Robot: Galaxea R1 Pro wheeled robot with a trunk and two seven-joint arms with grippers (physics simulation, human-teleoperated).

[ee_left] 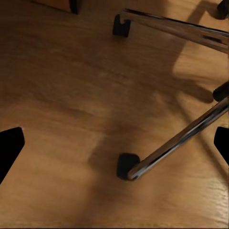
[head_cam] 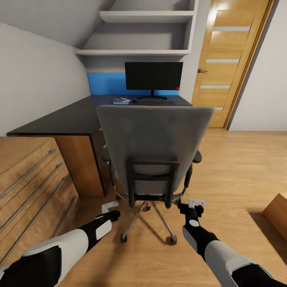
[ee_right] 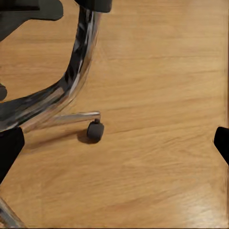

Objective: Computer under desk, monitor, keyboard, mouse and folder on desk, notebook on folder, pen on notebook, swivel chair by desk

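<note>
No brand marks, labels or legible writing on anything in sight; the only mark is a small red dot at the lower corner of the monitor point(head_cam: 153, 75). Monitor stands upright on the far end of the black-topped desk point(head_cam: 59, 121), in front of a blue wall panel point(head_cam: 105, 83). Keyboard point(head_cam: 157, 102) lies flat just before the monitor stand; a small dark shape beside its end may be the mouse, too small to confirm. Further along the desktop, a blue folder point(head_cam: 120, 101) with something small on top, details not resolvable. Swivel chair point(head_cam: 153, 135) has its grey back toward the robot, seat tucked against the desk edge, chrome star base and casters on the oak plank floor point(head_cam: 239, 167). Left gripper point(head_cam: 110, 207) hangs low by the chair base on the dresser side; left wrist view shows both dark fingertips point(ee_left: 10, 148) at the frame margins, set wide apart, nothing between them, floor and chrome legs below. Right gripper point(head_cam: 197, 204) hangs low on the door side of the base; its fingertips point(ee_right: 9, 148) likewise spread wide, empty, above a caster point(ee_right: 94, 131). Oak dresser point(head_cam: 28, 179) crowds the left side closely. Open floor runs toward the oak door point(head_cam: 229, 59); a wooden corner point(head_cam: 277, 213) intrudes at the right edge
</note>
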